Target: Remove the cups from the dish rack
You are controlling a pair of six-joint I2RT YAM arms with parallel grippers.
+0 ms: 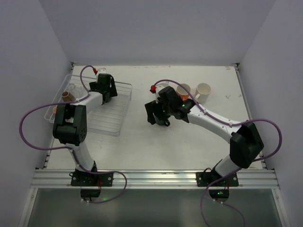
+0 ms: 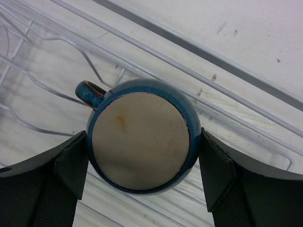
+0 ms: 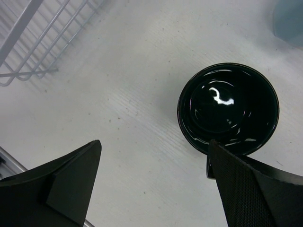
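The left gripper [image 2: 143, 144] grasps an upside-down teal mug [image 2: 139, 135] by its sides in the dish rack [image 1: 111, 124]; from above, its arm hides the mug. The right gripper [image 3: 154, 146] hangs spread wide and empty, one finger covering the near rim of a dark cup [image 3: 227, 106] standing on the table [image 3: 118, 94].

The see-through wire-rimmed dish rack [image 1: 124, 108] sits far left on the white table [image 1: 142, 151]. Inside it a teal ceramic mug [image 2: 140, 142] stands inverted, with the left tool [image 2: 142, 161] against both its sides. A small brown cup [image 1: 66, 96] is at the rack's left end. Right of the rack, on the table, a glossy dark cup [image 3: 228, 109] stands upright. An orange cup [image 1: 183, 90] and a white mug [image 1: 203, 90] stand side by side farther right.
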